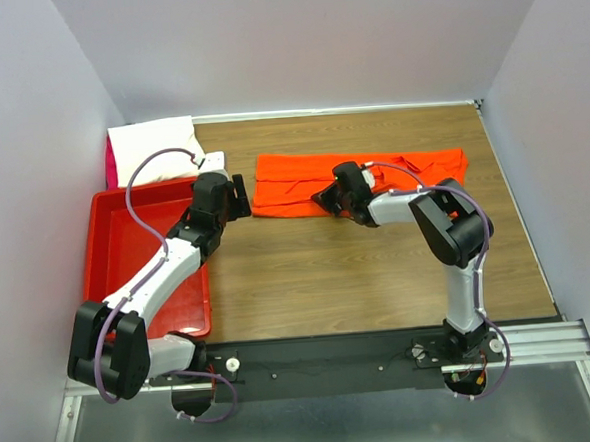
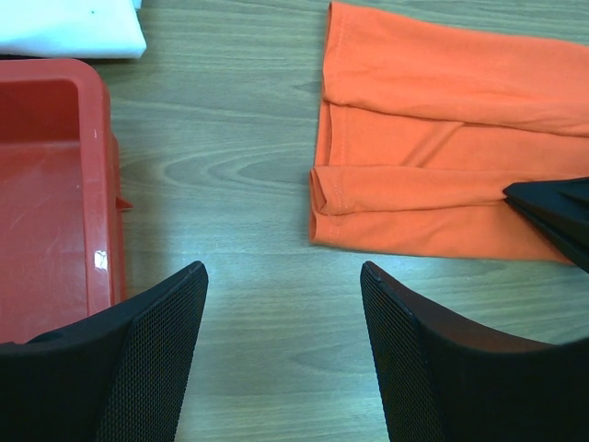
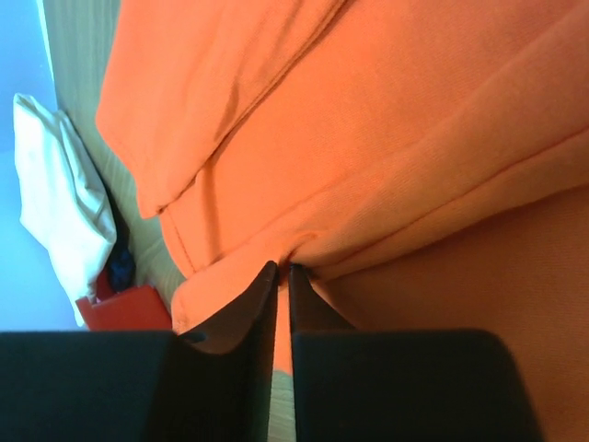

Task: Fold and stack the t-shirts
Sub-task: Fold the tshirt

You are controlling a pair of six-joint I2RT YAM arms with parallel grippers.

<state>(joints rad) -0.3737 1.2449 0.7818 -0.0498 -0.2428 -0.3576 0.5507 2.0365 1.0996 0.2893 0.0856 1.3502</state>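
1. The orange t-shirt [image 1: 293, 186] lies toward the back middle of the surface [image 1: 329, 279]. It's already doubled into a long strip running left to right, with its hems layered at the left end.
2. The right claw [image 3: 282, 269] is clamped on the strip's near edge, left of its middle. In the wrist view its fingers are almost together, with a ridge of orange cloth pinched at the tips.
3. The left claw [image 2: 281, 276] is spread wide and holds nothing. It hovers over bare wood just off the shirt's left end, and the near-left corner sits a little ahead and to the right of its fingers.
4. My guess is the next move is a crosswise fold. I'd have the left claw take that near-left corner and catch every layer, not just the top hem. Then both claws should lift evenly and stay low so the layers don't slide apart.
5. The white t-shirt [image 1: 155, 147] sits folded at the back left, just behind the red bin [image 1: 147, 260]. That's probably where the stack goes.
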